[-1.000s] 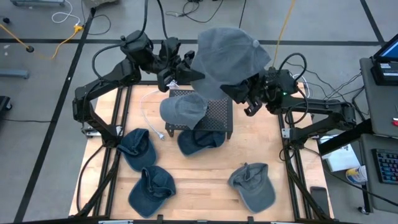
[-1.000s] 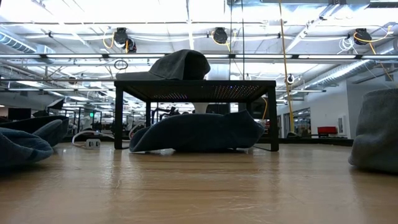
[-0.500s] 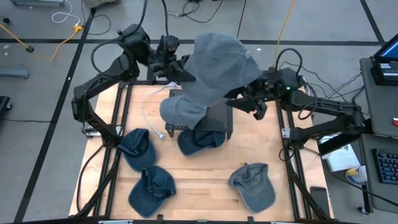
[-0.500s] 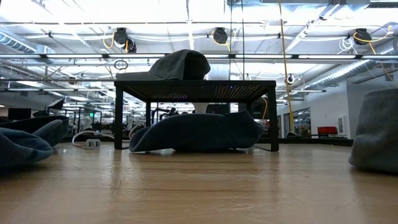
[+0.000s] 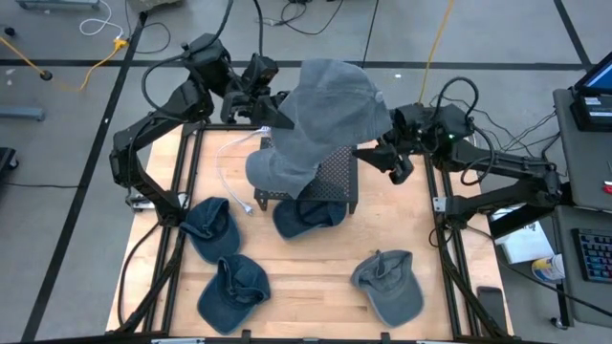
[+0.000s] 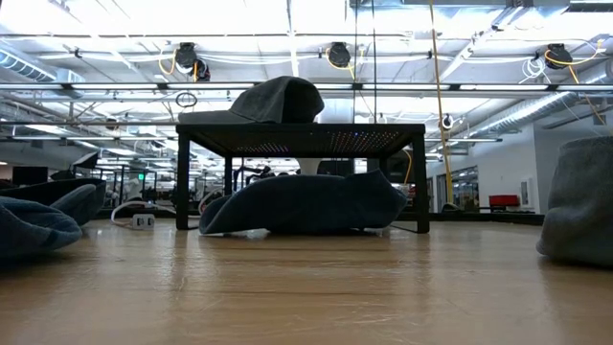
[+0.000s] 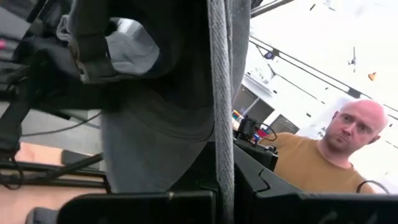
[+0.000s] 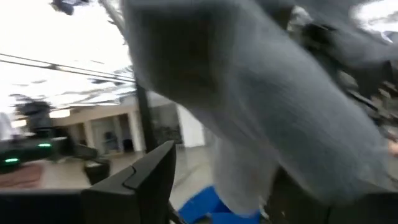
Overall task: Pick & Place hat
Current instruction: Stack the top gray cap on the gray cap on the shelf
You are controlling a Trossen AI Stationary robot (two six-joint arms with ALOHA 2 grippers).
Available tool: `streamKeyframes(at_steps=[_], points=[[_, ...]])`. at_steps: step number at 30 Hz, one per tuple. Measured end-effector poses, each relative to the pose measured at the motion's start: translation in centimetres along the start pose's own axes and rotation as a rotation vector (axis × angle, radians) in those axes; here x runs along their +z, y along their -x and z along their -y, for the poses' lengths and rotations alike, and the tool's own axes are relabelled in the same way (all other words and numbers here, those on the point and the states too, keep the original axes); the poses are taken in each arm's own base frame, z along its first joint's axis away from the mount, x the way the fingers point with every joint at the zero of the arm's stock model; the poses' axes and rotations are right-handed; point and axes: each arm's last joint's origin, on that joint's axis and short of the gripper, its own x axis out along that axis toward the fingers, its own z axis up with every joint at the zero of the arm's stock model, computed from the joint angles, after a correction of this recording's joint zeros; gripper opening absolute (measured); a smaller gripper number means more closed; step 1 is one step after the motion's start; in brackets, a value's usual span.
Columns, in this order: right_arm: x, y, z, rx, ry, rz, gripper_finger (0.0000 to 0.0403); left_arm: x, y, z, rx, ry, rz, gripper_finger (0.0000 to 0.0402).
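Left claw [image 5: 271, 107]: clamped on the rim of the grey hat [image 5: 330, 105], which is held aloft over the small black stand [image 5: 335, 177], seemingly for placing. Right claw [image 5: 375, 155]: spread apart, beside the hat, nothing gripped. Other hats lie on the bench [image 5: 316, 258].

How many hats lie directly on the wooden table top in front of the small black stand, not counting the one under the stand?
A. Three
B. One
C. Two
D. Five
A: the high view shows three hats on the bare wood in front of the black stand: two dark blue hats toward the left and one grey hat toward the right.
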Motion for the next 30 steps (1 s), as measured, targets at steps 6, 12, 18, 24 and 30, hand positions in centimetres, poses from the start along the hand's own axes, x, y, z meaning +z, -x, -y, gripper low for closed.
streamKeyframes(at_steps=[6, 12, 18, 24, 30], points=[[0.0, 0.0, -0.2, 0.054, 0.002, -0.013, 0.0181, -0.2, 0.1, -0.3, 0.025, 0.029, -0.002, 0.0007], [0.1, 0.0, -0.2, 0.051, 0.01, -0.003, 0.0022, -0.1, 0.2, -0.4, 0.051, 0.022, 0.028, 0.0017], [0.9, 0.6, -0.8, 0.062, -0.004, 0.012, 0.0008, 0.0, 0.2, -0.6, 0.077, -0.092, 0.047, 0.0074], [2.9, 3.0, -2.9, 0.039, 0.016, 0.004, 0.0008, 0.6, 1.3, -1.1, 0.163, -0.199, 0.116, 0.0118], [3.5, 5.4, -3.9, -0.141, -0.02, -0.06, 0.0008, 1.2, 2.1, -1.0, 0.282, -0.303, 0.208, 0.0134]])
